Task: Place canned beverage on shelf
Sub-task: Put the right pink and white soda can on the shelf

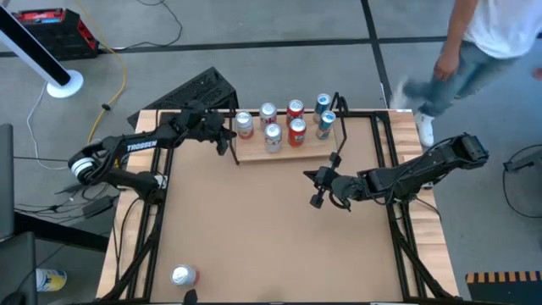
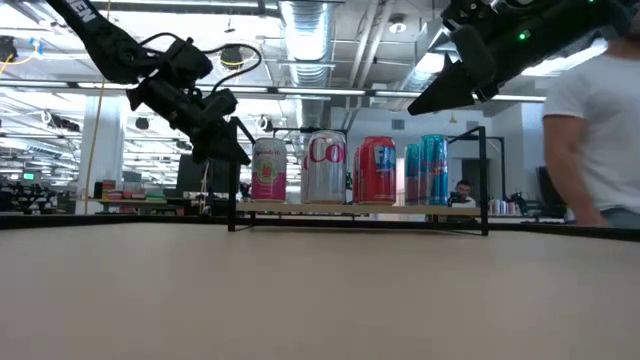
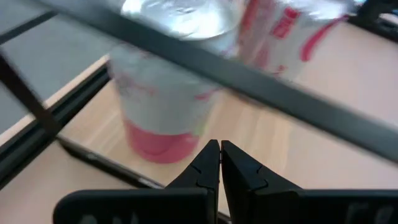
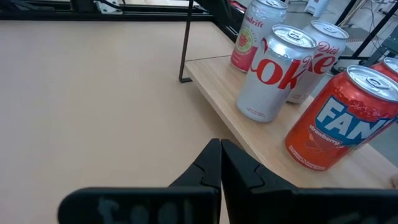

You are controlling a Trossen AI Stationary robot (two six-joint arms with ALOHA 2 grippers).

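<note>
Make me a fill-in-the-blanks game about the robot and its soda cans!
1. The shelf holds ____ cans.
2. Both the left gripper and the right gripper are ____.
3. One more can stands alone near the table's front edge, on the robot's ____ side.
4. The red can labelled strawberry stands next to a silver ____ can.

Missing words: seven; shut; left; Coke

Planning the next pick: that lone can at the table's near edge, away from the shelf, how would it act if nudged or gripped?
The lone can appears to stand upright with its lid showing, so a high nudge might tip it, and then it would likely roll. Its smooth metal wall probably slips under a weak squeeze. Full or empty cannot be told.
</note>
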